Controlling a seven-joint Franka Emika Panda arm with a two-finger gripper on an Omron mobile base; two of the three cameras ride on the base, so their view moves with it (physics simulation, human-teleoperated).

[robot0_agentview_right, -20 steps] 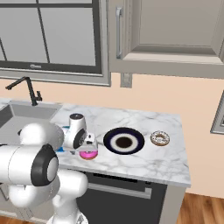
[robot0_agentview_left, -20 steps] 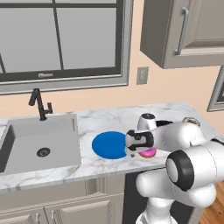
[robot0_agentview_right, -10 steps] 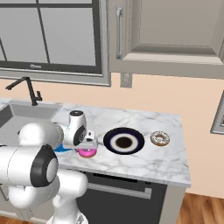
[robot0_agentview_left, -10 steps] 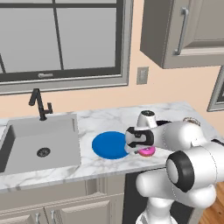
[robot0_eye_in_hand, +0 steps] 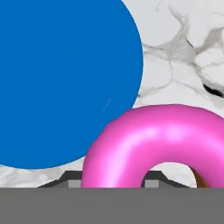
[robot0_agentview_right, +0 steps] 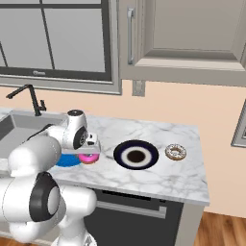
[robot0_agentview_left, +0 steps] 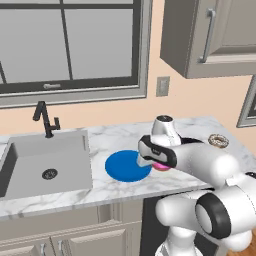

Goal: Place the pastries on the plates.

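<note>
The pink-frosted donut hangs in my gripper, which is shut on it, just above the marble counter. It sits beside the right rim of the solid blue plate. From the base cameras, the pink donut shows under the gripper, next to the blue plate. The dark plate with a white ring lies to the right and holds nothing. Right of it, the glazed brown donut rests on the counter.
A steel sink with a black faucet lies left of the blue plate. A wall cabinet hangs above the counter. The counter's front edge runs close to both plates.
My gripper has carried the pink donut a little up and to the left, closer to the blue plate. Plates and glazed donut have not moved.
</note>
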